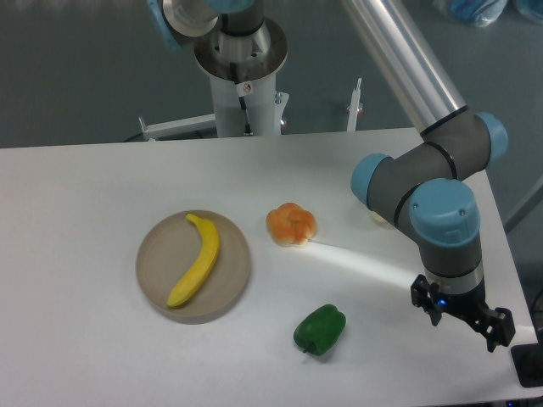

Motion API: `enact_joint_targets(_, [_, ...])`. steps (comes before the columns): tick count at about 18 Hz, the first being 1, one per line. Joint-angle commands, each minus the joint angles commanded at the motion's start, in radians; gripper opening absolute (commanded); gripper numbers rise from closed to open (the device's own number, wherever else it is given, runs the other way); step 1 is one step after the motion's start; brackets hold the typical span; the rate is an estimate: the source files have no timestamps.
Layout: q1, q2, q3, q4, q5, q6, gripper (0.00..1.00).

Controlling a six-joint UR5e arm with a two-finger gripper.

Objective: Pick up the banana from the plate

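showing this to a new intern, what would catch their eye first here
The bright yellow banana lying on the round tan plate at left-centre of the white table stands out first. Next, the grey and blue arm at right, its claw low near the table's right edge, far from the plate. An orange bun and green pepper sit between.

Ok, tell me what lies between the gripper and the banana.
In the camera view, the green pepper sits roughly between the gripper and the banana, as does the orange bun.

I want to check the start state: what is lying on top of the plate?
Only the banana lies on the plate, diagonally across it. The plate surface under the banana is covered and cannot be seen.
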Motion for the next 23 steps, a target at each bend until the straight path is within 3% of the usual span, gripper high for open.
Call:
enact_joint_targets(11, [-0.008,0.003,-0.015,-0.002,-0.002,-0.003,1.00])
enact_joint_targets(15, [-0.014,0.038,-0.049,-0.006,-0.006,-0.037,1.00])
enact_joint_targets(17, [-0.028,0.086,-0.080,-0.009,-0.075,-0.110,1.00])
enact_joint_targets(20, [-0.076,0.173,-0.162,-0.089,-0.110,-0.340,1.00])
enact_joint_targets(23, [-0.119,0.227,-0.201,-0.138,-0.115,-0.529,1.00])
